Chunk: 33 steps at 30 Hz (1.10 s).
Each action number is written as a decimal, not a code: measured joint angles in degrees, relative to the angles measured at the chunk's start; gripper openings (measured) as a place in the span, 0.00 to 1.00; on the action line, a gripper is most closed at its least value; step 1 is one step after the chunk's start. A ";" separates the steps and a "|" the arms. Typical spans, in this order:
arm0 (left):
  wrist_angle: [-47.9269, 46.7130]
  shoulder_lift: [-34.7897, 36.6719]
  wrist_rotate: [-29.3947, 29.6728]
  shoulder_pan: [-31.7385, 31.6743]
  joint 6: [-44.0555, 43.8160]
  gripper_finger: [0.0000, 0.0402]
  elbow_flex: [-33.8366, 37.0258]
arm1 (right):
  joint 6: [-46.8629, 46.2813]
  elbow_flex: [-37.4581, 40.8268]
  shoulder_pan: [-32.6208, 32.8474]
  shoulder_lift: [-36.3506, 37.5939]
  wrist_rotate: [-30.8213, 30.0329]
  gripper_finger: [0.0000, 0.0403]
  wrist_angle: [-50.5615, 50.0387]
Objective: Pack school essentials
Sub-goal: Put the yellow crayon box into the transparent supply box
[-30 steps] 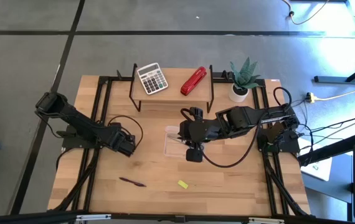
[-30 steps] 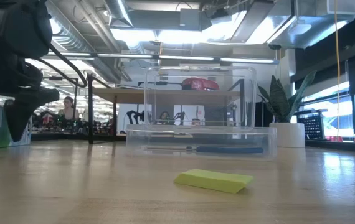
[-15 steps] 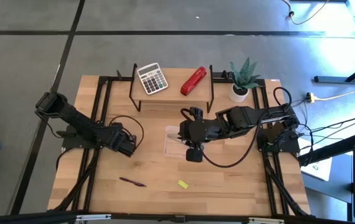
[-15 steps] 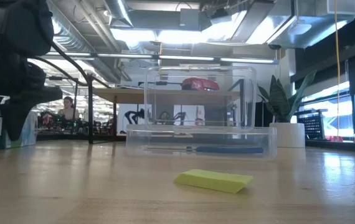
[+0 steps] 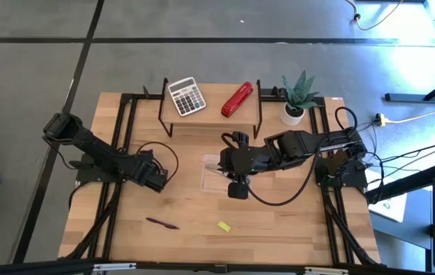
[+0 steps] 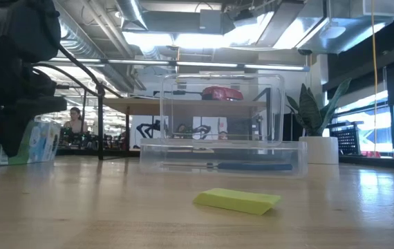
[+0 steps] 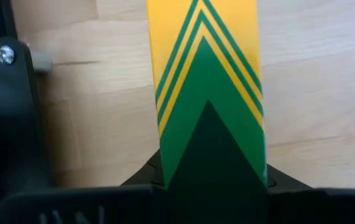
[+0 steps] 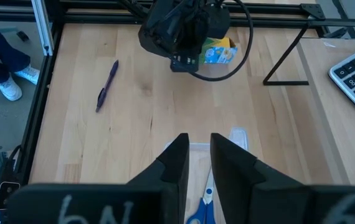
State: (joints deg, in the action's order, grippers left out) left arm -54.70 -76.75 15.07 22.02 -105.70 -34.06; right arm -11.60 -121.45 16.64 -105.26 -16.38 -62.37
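Note:
My left gripper point(image 5: 156, 176) is at the table's left and is shut on the small yellow-green printed box point(image 7: 205, 74), which also shows in the low view point(image 6: 41, 142) and beyond my right fingers point(image 8: 218, 51). My right gripper point(image 8: 199, 155) hovers over the clear plastic container point(image 5: 213, 169) at mid-table. Its fingers stand a narrow gap apart with nothing between them. The blue-handled scissors point(image 8: 200, 208) lie inside the container. The purple pen point(image 5: 162, 223) and the yellow block point(image 5: 223, 226) lie flat on the wood near the front edge. My left gripper has the printed box between its two fingers; the box's striped narrow face point(image 7: 207, 143) runs back into the gripper. The gripper's own body hides the fingers' contact. The fingers come slanting down from the table's left. The box's lower edge point(image 6: 34, 160) appears to sit on the table.
A shelf at the back carries a grey calculator point(image 5: 186, 96) and a red stapler point(image 5: 237, 99). A potted plant point(image 5: 297, 98) stands at the back right. Black frame rails point(image 5: 126, 122) run along both table sides. There is bare wood between the pen and the container.
My left gripper's fingers have closed on the printed box. In the low view the box has turned about and shifted toward the table's right, out from behind the gripper. My right arm has kept still.

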 joint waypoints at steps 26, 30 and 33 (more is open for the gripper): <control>-24.47 2.54 5.51 10.12 17.81 0.20 -24.83 | 0.00 -0.02 -0.04 -0.01 -0.02 0.17 1.60; -25.94 2.54 7.27 13.24 23.19 0.20 -28.73 | -1.29 -0.02 -0.02 -0.01 2.43 0.17 3.08; -25.63 2.54 7.35 14.89 29.36 0.20 -30.32 | -1.61 -0.02 0.15 0.23 5.53 0.17 3.11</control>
State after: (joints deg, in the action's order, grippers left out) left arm -80.32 -74.22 22.41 36.91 -76.34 -64.38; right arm -13.20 -121.47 16.80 -105.03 -10.85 -59.26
